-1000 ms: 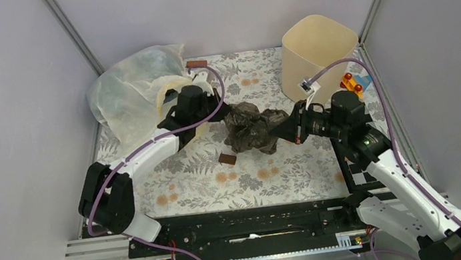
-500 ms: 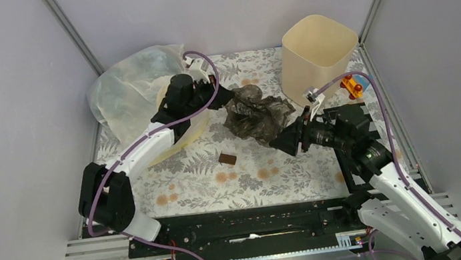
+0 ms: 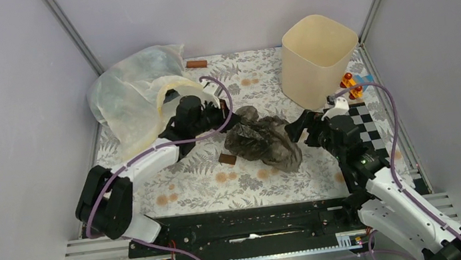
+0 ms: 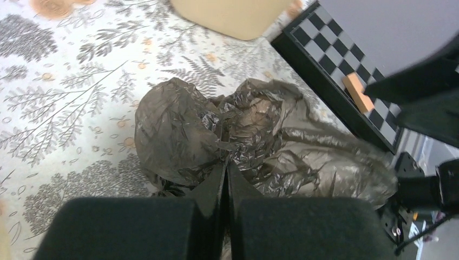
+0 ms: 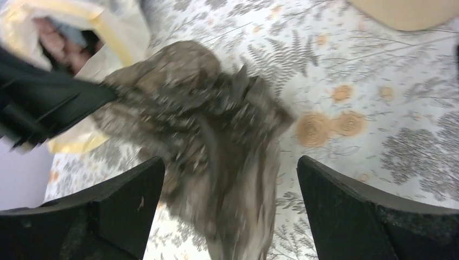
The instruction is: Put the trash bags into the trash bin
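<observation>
The dark brown-olive crinkly trash bag (image 3: 261, 140) hangs crumpled above mid-table, its right end loose in the air. My left gripper (image 3: 230, 120) is shut, pinching the bag's left end; in the left wrist view the closed tips (image 4: 225, 164) meet at a fold of the bag (image 4: 270, 141). My right gripper (image 3: 300, 129) stands open just right of the bag, apart from it. In the right wrist view the bag (image 5: 216, 124) is blurred between the wide fingers (image 5: 135, 200). The cream-beige trash bin (image 3: 319, 58) stands upright at the back right.
A large whitish bag with a yellow rim (image 3: 136, 98) fills the back left, behind my left arm. A small brown block (image 3: 227, 159) lies near the bag, another (image 3: 196, 64) at the back. A checkerboard (image 3: 364, 119) and an orange toy (image 3: 349, 84) sit beside the bin.
My right gripper has opened, let go of the bag and drawn back toward the right. The bag's right end came loose and swings in the air. My left gripper shifted a little at the same height, still pinching the bag.
</observation>
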`<state>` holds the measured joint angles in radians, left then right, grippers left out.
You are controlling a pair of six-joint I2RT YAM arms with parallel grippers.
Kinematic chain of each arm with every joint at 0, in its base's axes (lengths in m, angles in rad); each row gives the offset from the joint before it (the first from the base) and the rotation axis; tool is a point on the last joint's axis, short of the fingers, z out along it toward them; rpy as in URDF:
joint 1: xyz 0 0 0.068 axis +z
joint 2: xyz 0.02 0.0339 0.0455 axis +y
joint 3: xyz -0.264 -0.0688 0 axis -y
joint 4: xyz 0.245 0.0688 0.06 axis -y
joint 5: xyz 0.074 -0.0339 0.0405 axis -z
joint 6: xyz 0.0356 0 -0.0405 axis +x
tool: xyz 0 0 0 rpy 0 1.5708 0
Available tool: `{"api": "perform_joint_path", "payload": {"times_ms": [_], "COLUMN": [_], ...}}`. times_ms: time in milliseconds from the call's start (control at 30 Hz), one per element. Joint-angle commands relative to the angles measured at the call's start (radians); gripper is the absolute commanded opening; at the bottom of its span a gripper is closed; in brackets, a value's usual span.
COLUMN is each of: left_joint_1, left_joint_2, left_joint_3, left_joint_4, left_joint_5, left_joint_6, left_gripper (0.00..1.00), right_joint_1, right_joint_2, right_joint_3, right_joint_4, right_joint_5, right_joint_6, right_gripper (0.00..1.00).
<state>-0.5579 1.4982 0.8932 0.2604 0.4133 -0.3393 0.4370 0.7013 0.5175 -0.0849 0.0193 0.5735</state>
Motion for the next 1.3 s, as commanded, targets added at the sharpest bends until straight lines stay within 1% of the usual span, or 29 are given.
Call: {"api": "perform_joint_path", "payload": {"times_ms": [0,100,200,267,300,433,533,600,700,867,900,933,967,1000,1067,1100,1133,1200,1267], "left_joint_1": [-0.032,-0.042,-0.043,-0.043,-0.043,-0.043,-0.043,-0.043,-0.043,-0.044,-0.044,-0.043,-0.043,-0.043,-0.043,-0.043,-0.043,-0.043,-0.043], "left_joint_2": [-0.097,-0.147,-0.19,-0.197,-0.196,-0.184,-0.176,-0.175,-0.178,-0.192,-0.195,-0.198,-0.2,-0.201,-0.204,-0.204,-0.202,-0.195,-0.176], "left_joint_3": [-0.036,-0.107,-0.163,-0.172,-0.172,-0.175,-0.175,-0.175,-0.175,-0.179,-0.18,-0.18,-0.18,-0.18,-0.178,-0.177,-0.175,-0.16,-0.141], "left_joint_4": [0.055,0.1,0.137,0.134,0.129,0.131,0.133,0.134,0.135,0.137,0.137,0.136,0.134,0.133,0.13,0.128,0.122,0.096,0.077], "left_joint_5": [0.001,0.008,-0.008,-0.01,-0.01,-0.012,-0.015,-0.017,-0.018,-0.024,-0.027,-0.033,-0.038,-0.045,-0.062,-0.075,-0.098,-0.166,-0.24], "left_joint_6": [0.097,0.127,0.133,0.131,0.13,0.127,0.133,0.135,0.133,0.13,0.131,0.131,0.13,0.131,0.127,0.124,0.118,0.11,0.107], "left_gripper": [0.0,0.0,0.0,0.0,0.0,0.0,0.0,0.0,0.0,0.0,0.0,0.0,0.0,0.0,0.0,0.0,0.0,0.0,0.0], "right_joint_1": [0.003,0.003,0.001,0.002,0.001,0.002,0.001,0.001,0.002,0.002,0.002,0.002,0.002,0.001,0.002,0.002,0.002,0.002,0.002], "right_joint_2": [0.0,0.051,0.108,0.141,0.152,0.168,0.173,0.195,0.245,0.337,0.351,0.359,0.364,0.361,0.339,0.32,0.296,0.238,0.184], "right_joint_3": [-0.017,-0.014,-0.012,-0.009,-0.01,-0.024,-0.025,-0.017,-0.008,-0.009,-0.008,-0.005,-0.002,0.001,0.006,0.012,0.021,0.045,0.086], "right_joint_4": [0.019,0.026,0.067,0.075,0.109,0.19,0.207,0.196,0.172,0.169,0.169,0.169,0.169,0.168,0.159,0.144,0.126,0.094,0.02], "right_joint_5": [0.226,0.199,0.115,0.066,0.034,-0.145,-0.223,-0.249,-0.247,-0.276,-0.291,-0.295,-0.297,-0.297,-0.289,-0.28,-0.271,-0.254,-0.246], "right_joint_6": [0.074,0.096,0.107,0.116,0.113,0.064,0.026,0.003,-0.031,-0.068,-0.069,-0.07,-0.068,-0.064,-0.058,-0.056,-0.052,-0.052,-0.065], "right_gripper": [1.0,0.96,0.95,0.93,0.92,0.88,0.86,0.86,0.85,0.76,0.71,0.62,0.44,0.31,0.1,0.03,0.0,0.0,0.0]}}
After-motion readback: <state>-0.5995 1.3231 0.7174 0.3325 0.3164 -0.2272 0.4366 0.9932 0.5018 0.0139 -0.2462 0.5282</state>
